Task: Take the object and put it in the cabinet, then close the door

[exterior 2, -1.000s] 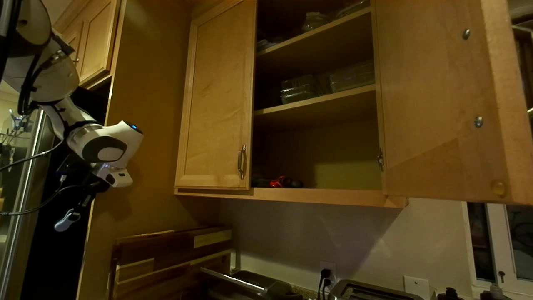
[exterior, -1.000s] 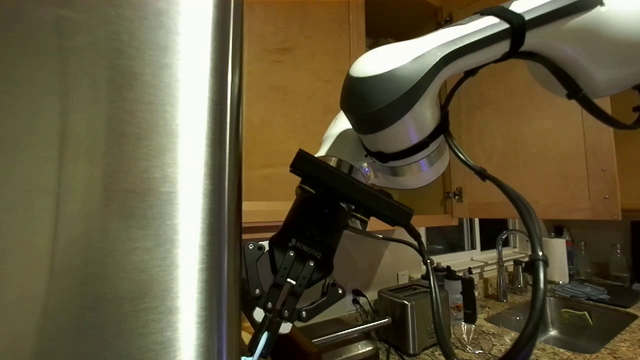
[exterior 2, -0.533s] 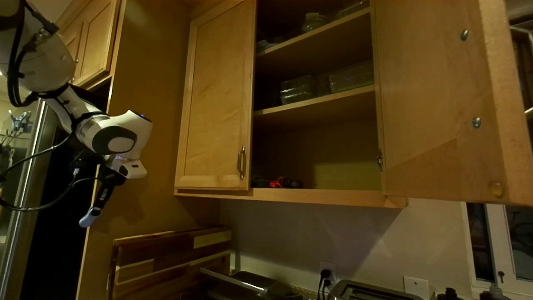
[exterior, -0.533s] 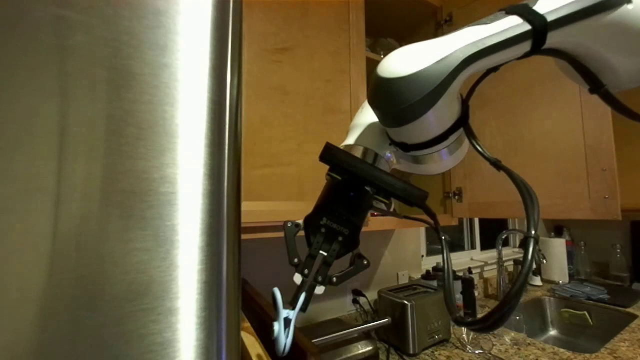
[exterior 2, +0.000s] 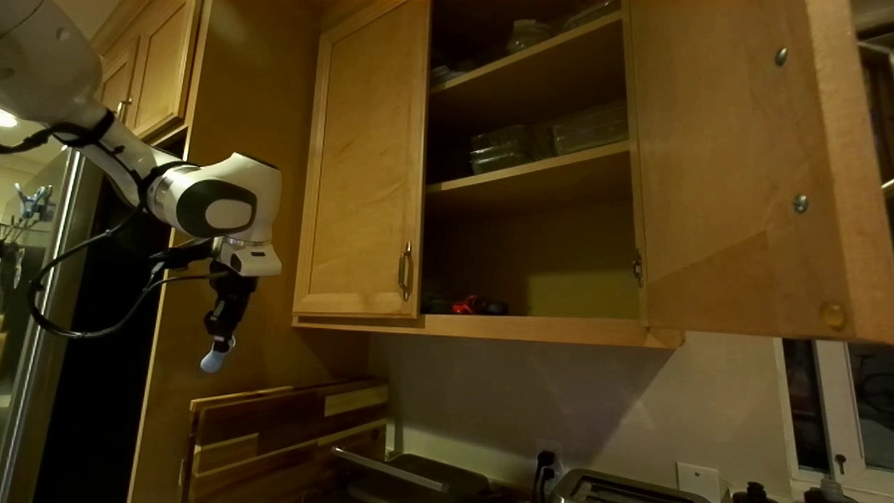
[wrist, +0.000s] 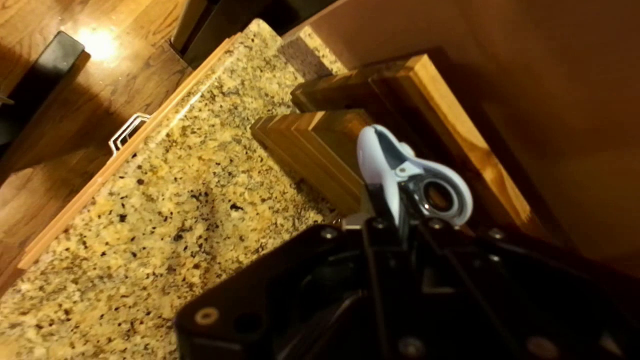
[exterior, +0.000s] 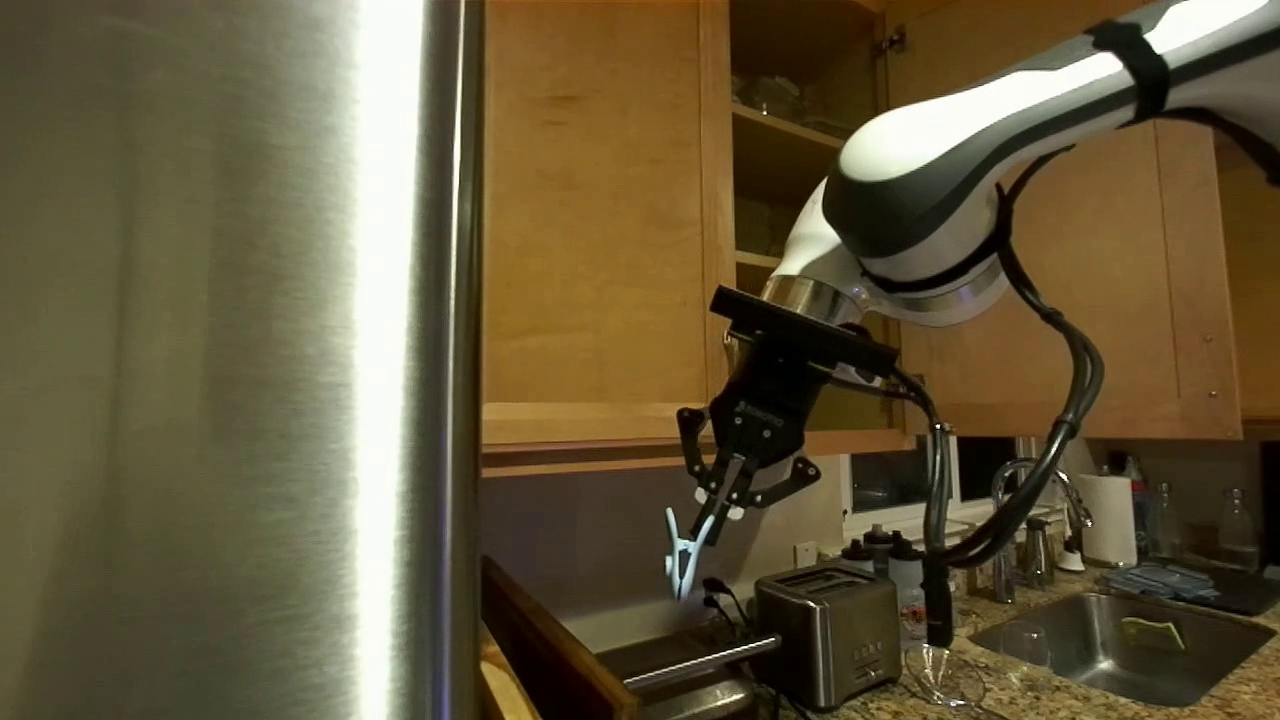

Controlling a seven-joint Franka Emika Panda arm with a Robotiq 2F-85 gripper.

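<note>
Well, the cabinet [exterior 2: 545,244] hangs open over the speckled counter [wrist: 165,230]

between the jaws, the clip [wrist: 406,171] is pale blue with dark grey inner faces. the gripper [exterior: 706,530] is black, dotted with white near the jaws. above them, the arm [exterior: 920,160] is white with charcoal panels. beneath the jaws, the cutting boards [wrist: 315,160] run in dark and mid-brown stripes, and the countertop [wrist: 190,200] is golden tan, speckled black and grey. well apart from the jaws, the cabinet [exterior 2: 531,330] and the door [exterior 2: 719,168] are honey-coloured, and a small item [exterior 2: 464,306] inside shows bright red. off to one side of the jaws, the appliance [exterior: 230,380] is brushed grey with a white streak.
</note>
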